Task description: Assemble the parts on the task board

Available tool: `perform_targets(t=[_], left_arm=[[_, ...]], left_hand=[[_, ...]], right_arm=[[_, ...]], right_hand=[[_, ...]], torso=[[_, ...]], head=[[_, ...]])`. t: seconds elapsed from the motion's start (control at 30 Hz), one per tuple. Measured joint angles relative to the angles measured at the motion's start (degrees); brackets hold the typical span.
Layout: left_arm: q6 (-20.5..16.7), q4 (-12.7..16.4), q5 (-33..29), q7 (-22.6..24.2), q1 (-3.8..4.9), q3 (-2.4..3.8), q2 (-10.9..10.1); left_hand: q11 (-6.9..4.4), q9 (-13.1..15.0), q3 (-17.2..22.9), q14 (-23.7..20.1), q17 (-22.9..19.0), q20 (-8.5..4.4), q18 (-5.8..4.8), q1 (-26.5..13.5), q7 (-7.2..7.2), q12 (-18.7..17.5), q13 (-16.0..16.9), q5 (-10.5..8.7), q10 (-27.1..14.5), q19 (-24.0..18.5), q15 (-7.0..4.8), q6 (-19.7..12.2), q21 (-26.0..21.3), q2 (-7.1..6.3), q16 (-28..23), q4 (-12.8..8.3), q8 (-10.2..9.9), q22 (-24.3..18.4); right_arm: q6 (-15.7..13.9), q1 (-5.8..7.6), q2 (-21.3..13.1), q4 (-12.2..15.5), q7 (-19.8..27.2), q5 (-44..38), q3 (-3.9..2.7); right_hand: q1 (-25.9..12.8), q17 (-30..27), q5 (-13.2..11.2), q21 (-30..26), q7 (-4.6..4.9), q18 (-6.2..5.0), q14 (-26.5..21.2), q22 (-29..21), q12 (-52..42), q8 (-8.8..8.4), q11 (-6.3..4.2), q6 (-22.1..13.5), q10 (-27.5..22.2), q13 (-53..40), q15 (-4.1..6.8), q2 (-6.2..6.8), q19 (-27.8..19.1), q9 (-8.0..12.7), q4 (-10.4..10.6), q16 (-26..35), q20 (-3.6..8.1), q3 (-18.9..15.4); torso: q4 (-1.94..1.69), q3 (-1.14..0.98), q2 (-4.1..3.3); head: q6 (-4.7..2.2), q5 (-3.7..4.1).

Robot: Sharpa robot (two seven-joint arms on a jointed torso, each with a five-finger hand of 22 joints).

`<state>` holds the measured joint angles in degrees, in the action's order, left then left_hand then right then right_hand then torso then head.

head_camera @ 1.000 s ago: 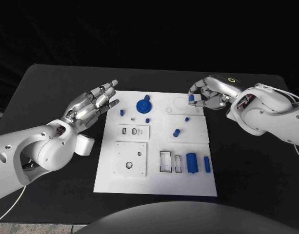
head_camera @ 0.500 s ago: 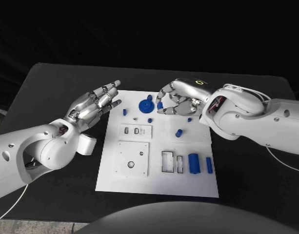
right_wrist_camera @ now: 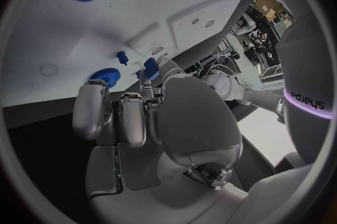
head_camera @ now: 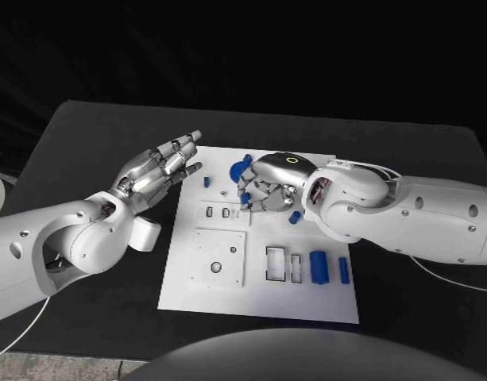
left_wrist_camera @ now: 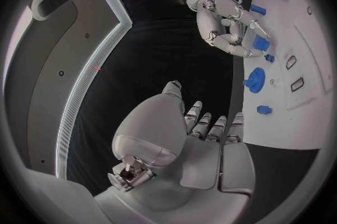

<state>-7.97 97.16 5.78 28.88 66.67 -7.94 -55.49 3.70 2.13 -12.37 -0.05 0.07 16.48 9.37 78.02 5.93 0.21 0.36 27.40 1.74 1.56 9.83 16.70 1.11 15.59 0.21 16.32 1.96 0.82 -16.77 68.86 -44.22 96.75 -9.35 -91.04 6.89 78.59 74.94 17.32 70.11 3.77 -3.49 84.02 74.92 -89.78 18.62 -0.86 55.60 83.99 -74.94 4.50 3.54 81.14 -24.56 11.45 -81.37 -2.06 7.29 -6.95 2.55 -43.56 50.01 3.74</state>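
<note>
Arm (right_wrist_camera: 309,95) reads upside down (roughly "sharpa").
</note>
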Motion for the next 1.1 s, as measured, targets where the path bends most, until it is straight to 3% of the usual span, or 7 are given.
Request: perform_targets(t=[0.23,0.3,0.77,1.1], left_arm=[[0.0,-0.09,0.0,-0.12,0.0,0.0,0.06],[0.0,-0.13,0.0,-0.17,0.0,0.0,0.11],[0.12,-0.48,-0.76,-0.82,0.0,0.0,0.4],[0.18,-0.72,-1.07,-1.1,-0.01,-0.01,0.57]], left_hand=[[0.0,-0.01,0.0,0.0,0.0,0.0,0.0,0.0,0.0,0.0,0.0,0.0,0.0,0.0,0.0,0.0,0.0,0.0,0.0,0.0,0.0,0.0],[0.0,-0.01,0.0,0.0,0.01,0.0,0.0,0.0,0.13,0.0,0.0,0.0,0.0,0.0,0.0,0.13,0.0,0.0,0.0,0.0,0.0,0.0],[0.0,-0.02,0.0,0.0,0.01,0.0,0.0,0.0,0.2,0.0,0.05,0.0,0.0,0.0,0.0,0.2,0.0,0.0,0.0,0.0,0.0,0.04],[0.17,-0.02,0.15,0.0,0.02,0.0,0.0,0.25,0.2,0.0,0.04,0.0,-0.18,0.0,0.0,0.2,0.0,0.25,0.0,-0.15,0.0,0.04]], right_arm=[[1.09,-0.71,1.22,-1.1,-0.95,-1.18,-0.01],[1.31,-0.78,1.53,-1.4,-1.08,-1.45,-0.01],[1.6,-1.46,2.87,-3.08,-1.2,-3.21,-0.05],[2.48,-1.72,2.86,-3.42,-0.96,-3.59,-0.06]], right_hand=[[0.0,0.0,0.14,-0.33,0.01,-0.07,0.0,0.0,0.0,-0.1,0.0,-0.02,0.0,0.0,0.0,0.0,-0.2,0.0,-0.31,0.0,-0.2,0.0],[0.0,0.0,0.55,-0.63,0.02,-0.91,0.0,-0.01,0.0,-0.15,0.0,-0.02,0.0,0.0,0.0,0.0,-0.41,0.0,-0.31,0.25,0.01,0.0],[0.05,-0.01,0.54,-1.33,0.44,-0.91,0.0,-0.01,0.0,-1.6,0.0,-1.08,0.0,0.01,0.0,0.05,-0.61,-1.02,-0.63,0.66,-0.19,0.02],[-1.16,-0.02,-2.48,-1.9,0.72,-0.9,0.0,0.03,0.0,-2.57,0.0,-1.77,0.0,0.02,0.0,0.61,-0.61,-0.34,-0.77,1.01,-0.19,-0.48]], torso=[[0.08,-0.03,0.0],[0.1,-0.04,0.0],[0.04,0.01,0.09],[0.04,0.04,0.1]], head=[[0.0,-0.2],[0.0,-0.22],[0.0,-0.26],[0.0,-0.64]])
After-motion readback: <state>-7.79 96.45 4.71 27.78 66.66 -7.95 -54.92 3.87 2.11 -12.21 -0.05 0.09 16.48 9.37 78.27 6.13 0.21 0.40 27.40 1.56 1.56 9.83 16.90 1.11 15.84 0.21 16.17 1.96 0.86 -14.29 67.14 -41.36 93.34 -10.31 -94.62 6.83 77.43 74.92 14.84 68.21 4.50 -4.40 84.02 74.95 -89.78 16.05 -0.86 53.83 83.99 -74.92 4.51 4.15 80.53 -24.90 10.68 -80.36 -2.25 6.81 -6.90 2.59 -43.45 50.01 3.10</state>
